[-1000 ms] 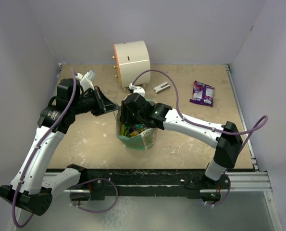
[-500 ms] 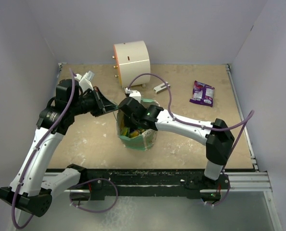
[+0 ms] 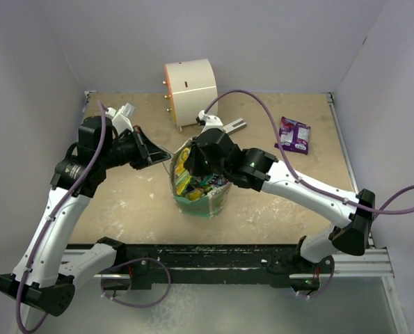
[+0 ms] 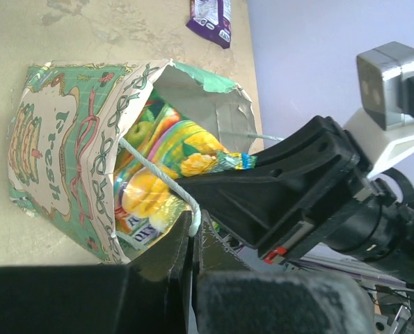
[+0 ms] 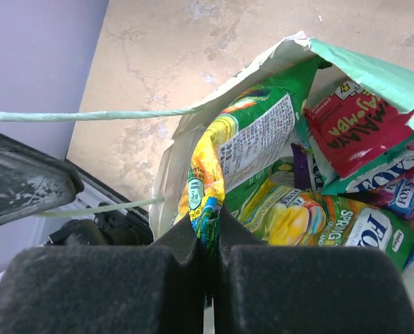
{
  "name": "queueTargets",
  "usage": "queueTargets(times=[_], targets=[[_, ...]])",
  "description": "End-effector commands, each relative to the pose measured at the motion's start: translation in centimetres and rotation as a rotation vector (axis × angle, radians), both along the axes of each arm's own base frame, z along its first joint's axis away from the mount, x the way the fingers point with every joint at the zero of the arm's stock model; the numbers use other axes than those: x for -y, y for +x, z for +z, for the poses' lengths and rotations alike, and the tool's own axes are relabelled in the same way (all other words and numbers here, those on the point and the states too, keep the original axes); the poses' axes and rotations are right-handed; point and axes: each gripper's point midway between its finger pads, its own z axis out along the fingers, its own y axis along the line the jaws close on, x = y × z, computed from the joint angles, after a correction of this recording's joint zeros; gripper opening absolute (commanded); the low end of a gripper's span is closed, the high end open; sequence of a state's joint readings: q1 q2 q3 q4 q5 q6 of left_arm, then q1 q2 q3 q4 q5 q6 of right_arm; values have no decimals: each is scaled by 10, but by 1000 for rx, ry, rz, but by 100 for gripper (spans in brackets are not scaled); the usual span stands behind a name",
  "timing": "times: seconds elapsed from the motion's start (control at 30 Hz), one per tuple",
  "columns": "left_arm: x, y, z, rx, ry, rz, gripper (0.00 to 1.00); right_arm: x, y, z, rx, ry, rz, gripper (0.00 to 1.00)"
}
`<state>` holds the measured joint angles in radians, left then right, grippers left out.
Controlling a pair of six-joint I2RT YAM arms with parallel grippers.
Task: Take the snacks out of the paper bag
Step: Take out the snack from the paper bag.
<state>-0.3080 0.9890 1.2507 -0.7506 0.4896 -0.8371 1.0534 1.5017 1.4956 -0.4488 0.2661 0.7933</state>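
Observation:
The mint-green paper bag (image 3: 201, 200) stands open at mid-table, leaning a little. My left gripper (image 3: 163, 157) is shut on its thin white loop handle (image 4: 158, 177) and holds it out to the left of the bag's mouth (image 4: 193, 233). My right gripper (image 3: 193, 161) is shut on the top edge of a yellow-green snack packet (image 5: 243, 142), which stands half out of the bag's mouth (image 5: 210, 221). More snacks lie inside the bag, among them a red packet (image 5: 356, 125) and a green one (image 5: 318, 223). One purple snack (image 3: 293, 134) lies on the table at the back right.
A white cylinder with an orange rim (image 3: 190, 90) stands at the back behind the bag. A small grey-white block (image 3: 234, 126) lies beside it. Pale walls close in the table on the left, back and right.
My right gripper, open inside the bag a second ago, has shut on the yellow-green packet and drawn it upward. Its elbow has swung out to the right. The left gripper has held still.

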Motion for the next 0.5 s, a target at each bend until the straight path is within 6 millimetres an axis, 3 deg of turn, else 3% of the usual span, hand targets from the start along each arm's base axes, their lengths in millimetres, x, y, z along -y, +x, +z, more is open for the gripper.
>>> queueTargets(times=[0.0, 0.27, 0.47], targets=[[-1, -8, 26, 98, -55, -3, 0, 10, -3, 58, 85, 90, 7, 0], [-1, -15, 19, 109, -36, -31, 0, 57, -14, 126, 192, 166, -52, 0], [2, -13, 18, 108, -50, -43, 0, 96, -6, 180, 312, 172, -171, 0]])
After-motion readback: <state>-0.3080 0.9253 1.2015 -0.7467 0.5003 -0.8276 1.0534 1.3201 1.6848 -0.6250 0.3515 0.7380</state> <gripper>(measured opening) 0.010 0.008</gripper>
